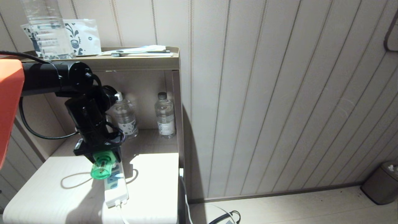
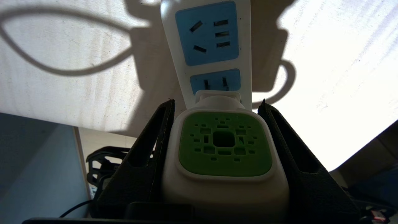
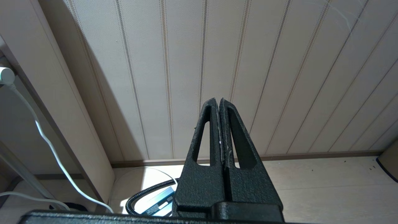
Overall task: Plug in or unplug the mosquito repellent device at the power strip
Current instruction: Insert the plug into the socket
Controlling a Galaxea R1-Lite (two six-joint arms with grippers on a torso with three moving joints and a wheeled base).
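The mosquito repellent device, white with a green perforated top, sits between the black fingers of my left gripper, which press on both its sides. Its plug end rests against the power strip just below two bare blue socket faces; whether the pins are in is hidden. In the head view the left gripper points down over the far end of the power strip, with the device's green bottle sticking out sideways. My right gripper hangs shut and empty, facing the panelled wall.
Two water bottles stand at the back of the shelf niche. A large bottle, a packet and a toothbrush lie on the top shelf. The strip's cable runs off the table's front. A bin stands at the far right.
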